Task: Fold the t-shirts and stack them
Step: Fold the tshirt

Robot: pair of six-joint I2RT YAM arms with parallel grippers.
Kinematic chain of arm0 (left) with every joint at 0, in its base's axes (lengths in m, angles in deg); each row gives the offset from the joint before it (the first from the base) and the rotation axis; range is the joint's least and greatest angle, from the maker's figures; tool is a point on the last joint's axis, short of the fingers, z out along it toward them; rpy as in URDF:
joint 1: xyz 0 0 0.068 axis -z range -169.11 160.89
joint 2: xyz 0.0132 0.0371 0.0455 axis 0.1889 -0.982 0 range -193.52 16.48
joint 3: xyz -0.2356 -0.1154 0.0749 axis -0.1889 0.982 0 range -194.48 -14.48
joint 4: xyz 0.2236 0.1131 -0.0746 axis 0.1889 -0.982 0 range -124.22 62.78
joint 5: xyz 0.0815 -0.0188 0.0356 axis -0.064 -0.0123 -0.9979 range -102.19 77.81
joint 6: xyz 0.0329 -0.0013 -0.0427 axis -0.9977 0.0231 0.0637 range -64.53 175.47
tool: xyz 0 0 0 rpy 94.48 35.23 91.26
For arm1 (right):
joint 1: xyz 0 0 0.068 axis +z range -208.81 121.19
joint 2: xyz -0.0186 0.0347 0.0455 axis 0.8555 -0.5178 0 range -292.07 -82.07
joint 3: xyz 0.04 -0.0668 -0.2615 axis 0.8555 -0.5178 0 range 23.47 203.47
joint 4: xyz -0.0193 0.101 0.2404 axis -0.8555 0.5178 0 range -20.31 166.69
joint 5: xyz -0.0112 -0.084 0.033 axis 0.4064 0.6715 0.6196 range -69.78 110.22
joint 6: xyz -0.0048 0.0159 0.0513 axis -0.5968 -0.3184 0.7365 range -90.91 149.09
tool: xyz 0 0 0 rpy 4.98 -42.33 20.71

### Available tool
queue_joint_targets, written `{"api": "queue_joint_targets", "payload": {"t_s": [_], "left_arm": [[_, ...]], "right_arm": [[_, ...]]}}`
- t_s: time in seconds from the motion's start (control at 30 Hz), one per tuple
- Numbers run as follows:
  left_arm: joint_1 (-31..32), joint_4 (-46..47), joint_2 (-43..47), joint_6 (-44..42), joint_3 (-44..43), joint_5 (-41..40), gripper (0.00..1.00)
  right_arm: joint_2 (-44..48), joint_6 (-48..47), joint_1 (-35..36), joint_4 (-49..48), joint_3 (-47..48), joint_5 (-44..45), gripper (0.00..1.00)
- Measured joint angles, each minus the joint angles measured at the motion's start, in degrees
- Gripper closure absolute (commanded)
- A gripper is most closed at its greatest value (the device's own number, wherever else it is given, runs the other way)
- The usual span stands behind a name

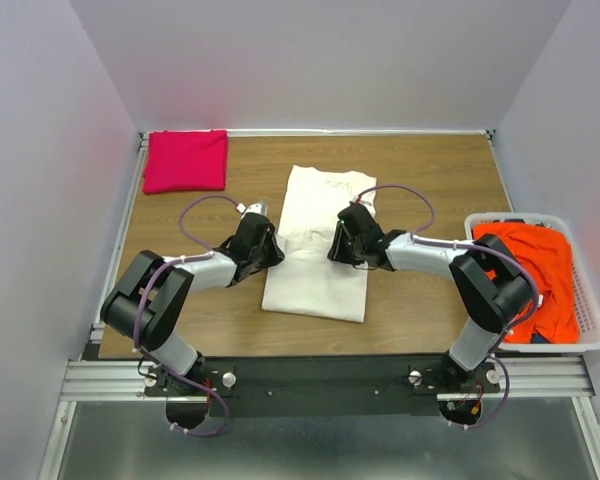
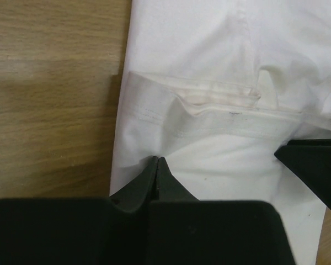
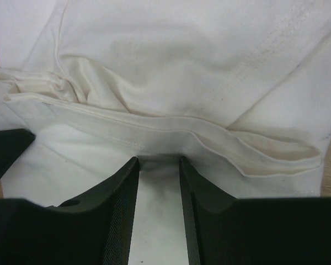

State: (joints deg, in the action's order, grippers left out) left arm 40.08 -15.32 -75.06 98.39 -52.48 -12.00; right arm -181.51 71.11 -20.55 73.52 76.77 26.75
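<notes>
Left fingers (image 2: pixel 149 185) are clenched tight, tips meeting at the 9 o'clock edge of the cream-white t-shirt (image 1: pixel 315 285); whether a layer is pinched between them I cannot tell. Right fingers (image 3: pixel 124 193) stand parted at the shirt's 3 o'clock side, grasping nothing, a raised stitched hem just beyond their tips. That shirt lies in the middle of the table (image 1: pixel 430 180) as a long strip running from 12 to 6 o'clock, with the hem crosswise at mid-length. The magenta-pink t-shirt (image 1: pixel 185 160) sits folded at the 11 o'clock corner; the orange-red t-shirt (image 1: pixel 525 275) is heaped in the laundry basket (image 1: pixel 520 218) at 3 o'clock. The crosswise fold of the cream shirt looks to be the step in hand. Next, the right fingers would need to close on the hem, then both sides lift evenly and carry it over square
</notes>
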Motion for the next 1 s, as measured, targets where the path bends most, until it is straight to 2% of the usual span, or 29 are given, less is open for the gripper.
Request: {"api": "queue_joint_targets", "payload": {"t_s": [0.2,0.37,0.57,0.67,1.0], "left_arm": [[0.17,-1.46,2.23,-0.22,-0.15,0.02,1.0],[0.15,-3.02,1.92,-1.57,-4.28,0.0,1.0],[0.15,-3.43,-1.95,-2.64,-9.66,-0.09,1.0],[0.15,-3.5,-4.35,-2.6,-10.1,-0.46,1.0],[0.15,-2.75,-7.48,-1.97,-9.88,-1.57,1.0]], "right_arm": [[2.05,-1.09,-0.02,1.88,-0.98,0.04,0.58],[4.09,-2.08,-0.61,3.21,-0.98,0.17,0.6],[6.62,-2.23,-2.49,3.78,-0.98,1.16,0.63],[6.75,-2.45,-4.35,3.78,-1.4,1.38,0.67],[4.81,-2.71,-9.38,3.32,-4.2,1.51,0.67]]}}
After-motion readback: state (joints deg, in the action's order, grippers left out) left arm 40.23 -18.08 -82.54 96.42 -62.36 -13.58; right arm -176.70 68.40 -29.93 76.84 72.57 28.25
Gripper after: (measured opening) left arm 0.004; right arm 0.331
